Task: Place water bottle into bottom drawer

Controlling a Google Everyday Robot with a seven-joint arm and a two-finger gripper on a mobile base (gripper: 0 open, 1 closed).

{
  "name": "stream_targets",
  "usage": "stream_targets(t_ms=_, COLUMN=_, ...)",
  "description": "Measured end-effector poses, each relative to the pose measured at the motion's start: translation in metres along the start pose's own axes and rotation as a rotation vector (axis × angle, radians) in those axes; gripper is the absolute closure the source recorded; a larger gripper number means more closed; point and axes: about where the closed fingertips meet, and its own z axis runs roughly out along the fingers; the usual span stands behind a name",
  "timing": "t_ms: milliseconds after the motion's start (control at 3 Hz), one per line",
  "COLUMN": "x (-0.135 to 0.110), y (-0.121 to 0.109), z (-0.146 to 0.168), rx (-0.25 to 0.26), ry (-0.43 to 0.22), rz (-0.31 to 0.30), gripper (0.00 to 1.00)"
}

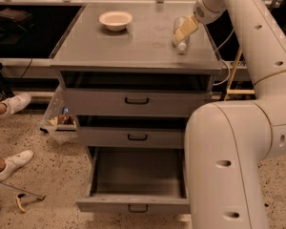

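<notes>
The water bottle [179,34] lies on its side at the right end of the grey cabinet top [133,46], clear with a whitish cap toward the front. My gripper [186,28] reaches in from the upper right and sits right over the bottle, covering part of it. The bottom drawer [133,205] is pulled out, and its deep grey inside holds nothing. The two shallower drawers above it are slightly open.
A cream bowl [115,19] stands at the back left of the top. My large white arm [229,161] fills the right foreground beside the drawers. A person's white shoes [12,104] and a clear plastic bin [62,123] are on the floor to the left.
</notes>
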Motion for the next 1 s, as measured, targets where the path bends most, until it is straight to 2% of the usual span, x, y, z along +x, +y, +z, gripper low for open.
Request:
stream_targets(t_ms=333, x=0.000, y=0.000, z=0.000, rx=0.000, ry=0.000, rz=0.000, gripper=0.00)
stream_targets(t_ms=667, x=0.005, y=0.012, z=0.038, rx=-0.052, ry=0.000, rz=0.041, gripper=0.00)
stream_targets(t_ms=1000, x=-0.003, y=0.029, z=0.071, rx=-0.119, ry=-0.051, rz=0.085, gripper=0.00)
